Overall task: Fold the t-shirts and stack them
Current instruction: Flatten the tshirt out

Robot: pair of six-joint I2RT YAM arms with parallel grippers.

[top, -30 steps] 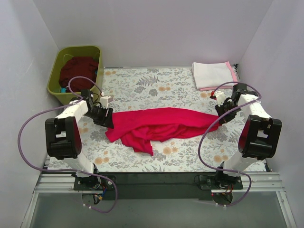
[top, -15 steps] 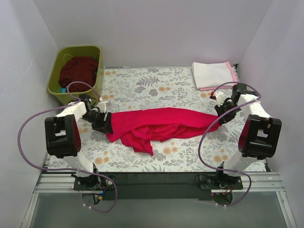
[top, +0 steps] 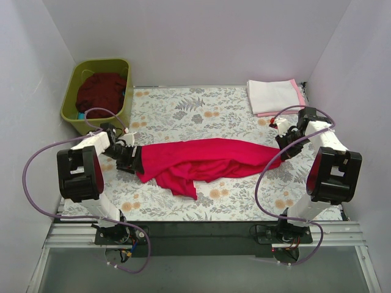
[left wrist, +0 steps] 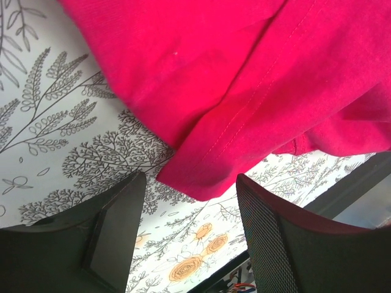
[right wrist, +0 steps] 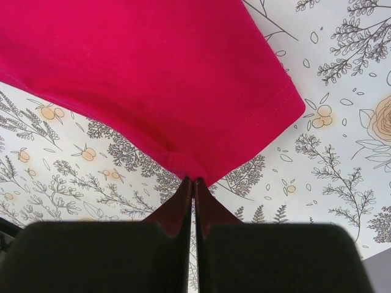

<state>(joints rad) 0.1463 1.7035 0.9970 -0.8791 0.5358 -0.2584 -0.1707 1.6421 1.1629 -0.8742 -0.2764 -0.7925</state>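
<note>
The location was a robot test cell in a lab. Plain pale walls (top: 201, 43) enclosed the table (top: 177, 113) at 9, 12 and 3 o'clock. A left arm (top: 79, 174) and a right arm (top: 333, 174) were bolted to a metal rail (top: 342, 234) at 6 o'clock, trailing purple cable (top: 24, 180).

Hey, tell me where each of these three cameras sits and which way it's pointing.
Top: high behind the arms, looking down at the table cloth, red shirt and green tub; both arms show.
Left wrist: on the left arm, facing down at the shirt's hem; the open left tool shows.
Right wrist: on the right arm, facing down; the right tool shows, shut on the shirt's edge.
Shared: all three see the red shirt on the table cloth.
</note>
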